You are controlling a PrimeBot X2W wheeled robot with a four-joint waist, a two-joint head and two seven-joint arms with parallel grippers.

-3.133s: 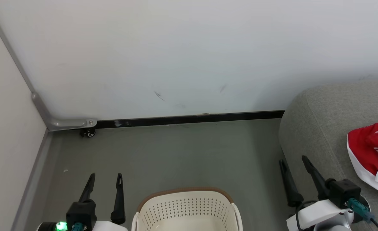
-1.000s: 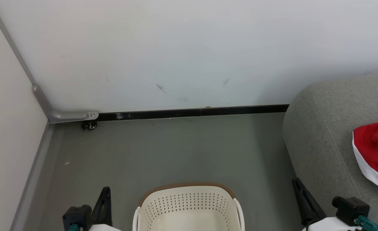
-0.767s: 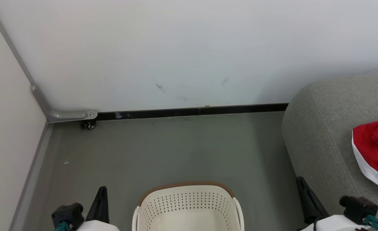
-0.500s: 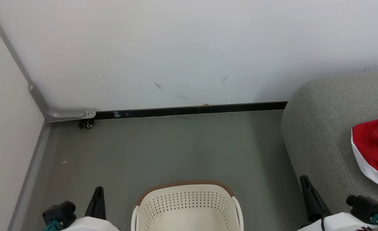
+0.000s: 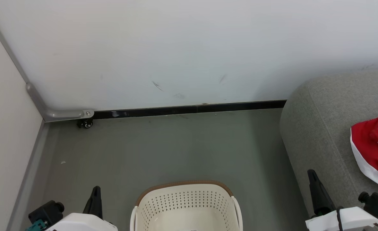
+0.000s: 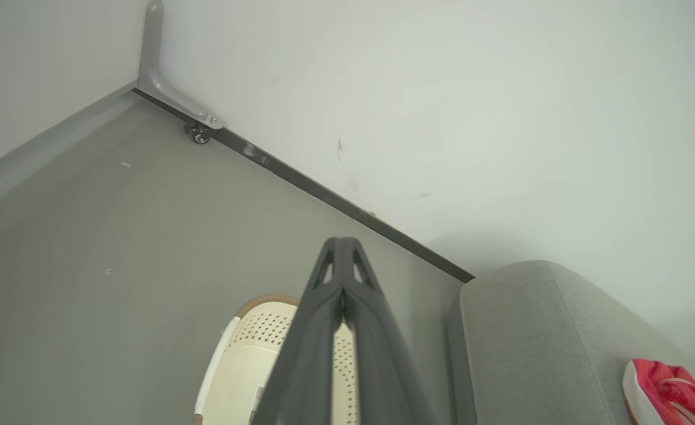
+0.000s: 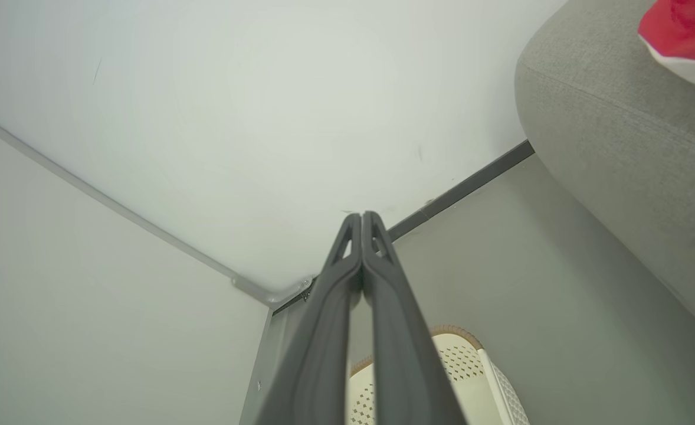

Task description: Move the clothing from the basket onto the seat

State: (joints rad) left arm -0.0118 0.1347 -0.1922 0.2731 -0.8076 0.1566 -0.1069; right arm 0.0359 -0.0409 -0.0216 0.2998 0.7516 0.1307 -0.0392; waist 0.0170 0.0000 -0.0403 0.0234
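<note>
Clothing lies crumpled, red with white band, on grey seat.

My head camera looks down from above; both wrist cameras look low toward the wall; all share the basket.

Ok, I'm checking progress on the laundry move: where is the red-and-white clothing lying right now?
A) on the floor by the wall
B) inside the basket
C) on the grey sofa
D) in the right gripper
C: the red-and-white clothing lies on the grey sofa, apart from the basket, whose visible inside shows no fabric.
</note>
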